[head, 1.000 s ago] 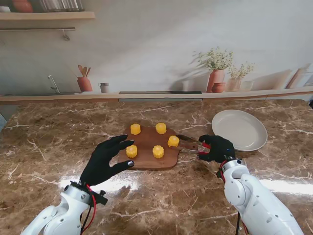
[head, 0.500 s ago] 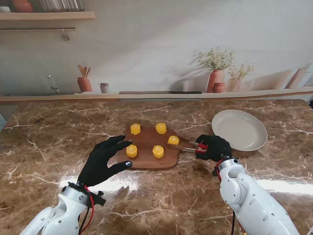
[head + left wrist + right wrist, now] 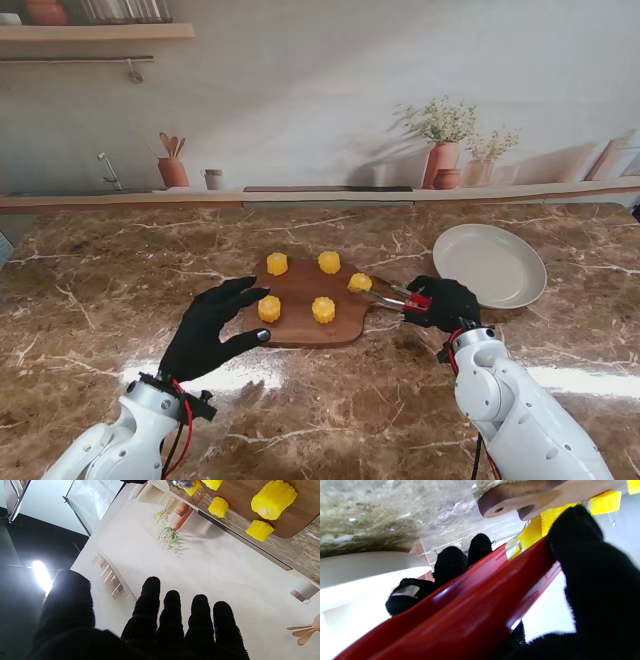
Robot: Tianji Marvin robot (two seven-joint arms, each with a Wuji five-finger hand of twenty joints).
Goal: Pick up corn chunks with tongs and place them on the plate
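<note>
The tongs (image 3: 392, 296) lie long-ways across the table, pointing from the right hand (image 3: 445, 302) toward the left hand (image 3: 212, 326). Their red handle end sits inside the right hand, and their shiny metal tips stick out past the fingers. The right hand is wrapped tight around the red handles, with the thumb (image 3: 572, 527) pressing on one side and the other fingers (image 3: 450, 562) on the other side.

At the tips there is one corn chunk (image 3: 359, 283). It is just in front of the right hand, on the near edge of the wooden board (image 3: 300, 330). The metal tips sit on both sides of it, but I cannot tell if it is lifted off the board. The chunk is small, round and bright yellow, with bumpy rows all around.

Four more yellow chunks sit on the board, farther from the right hand and closer to the left hand. The white plate (image 3: 495, 265) is just beside the right hand, on its outer side, away from the board.

The left hand is held flat in the air with its fingers spread apart, holding nothing. Its fingertips hover above the board's edge
</note>
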